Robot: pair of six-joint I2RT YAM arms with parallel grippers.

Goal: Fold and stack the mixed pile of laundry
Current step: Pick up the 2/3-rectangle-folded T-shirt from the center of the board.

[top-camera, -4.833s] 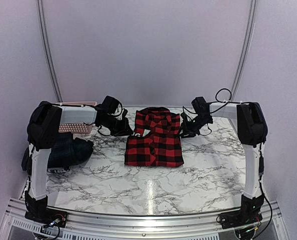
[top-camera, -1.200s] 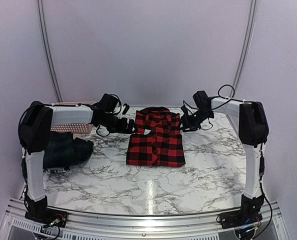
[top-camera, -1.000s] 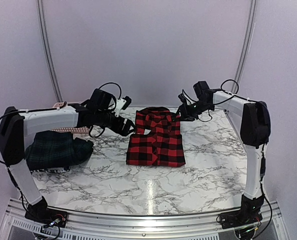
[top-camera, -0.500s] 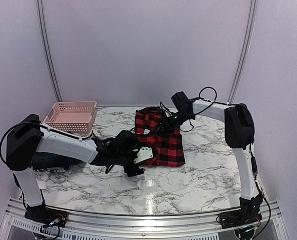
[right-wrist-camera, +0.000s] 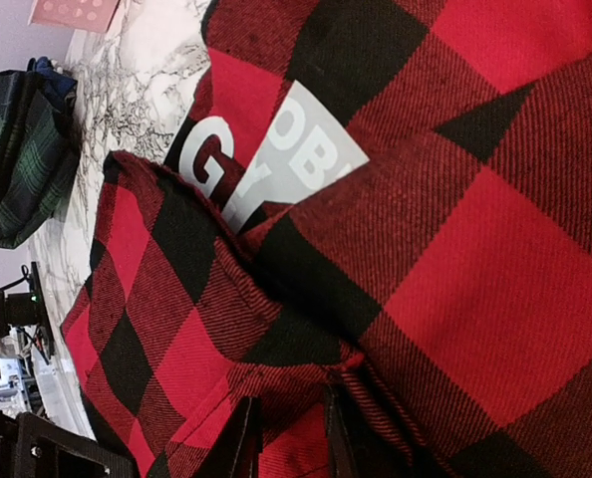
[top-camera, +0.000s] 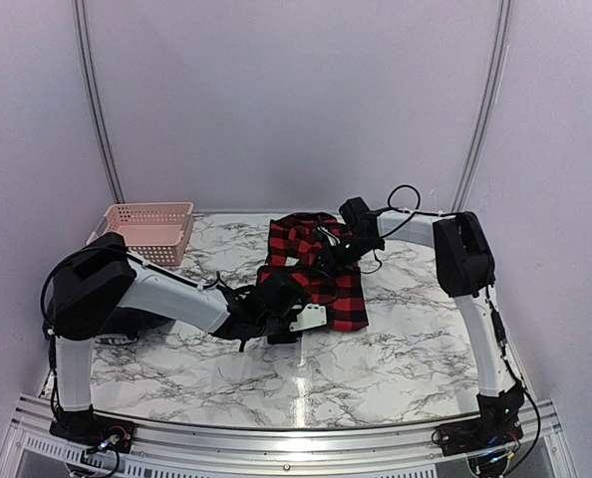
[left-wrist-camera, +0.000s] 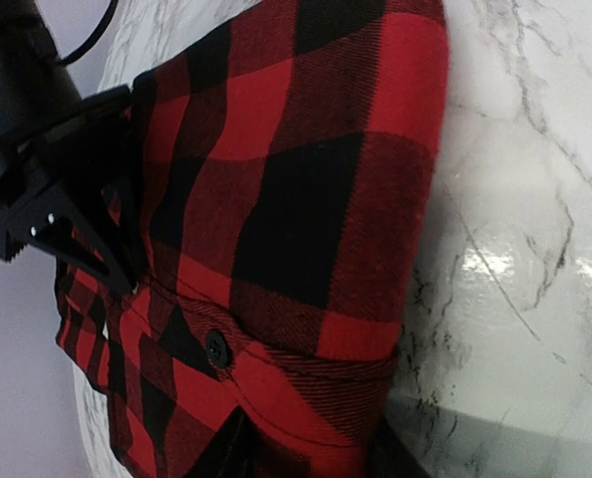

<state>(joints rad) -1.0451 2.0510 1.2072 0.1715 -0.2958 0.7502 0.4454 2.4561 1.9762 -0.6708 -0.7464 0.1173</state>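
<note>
**Setting up the next fold, we reckon**

Our left gripper (left-wrist-camera: 306, 453) has swung round to the near hem of the red-and-black checked cloth shirt (top-camera: 344, 294). Fabric sits in its jaws, but we can't tell if it's biting yet. The right gripper (right-wrist-camera: 288, 438) is pinched on a fold near the middle. The shirt lies by the white marble table's (top-camera: 406, 349) far edge, collar far, hem near.

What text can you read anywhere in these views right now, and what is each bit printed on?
"GY" and "OBI", as best they read: fragments of large white lettering on the red-and-black checked shirt, seen sideways in the right wrist view. A fold of the shirt hides the rest.
Top and left wrist views: no readable text. The pink lattice basket shows none.
</note>
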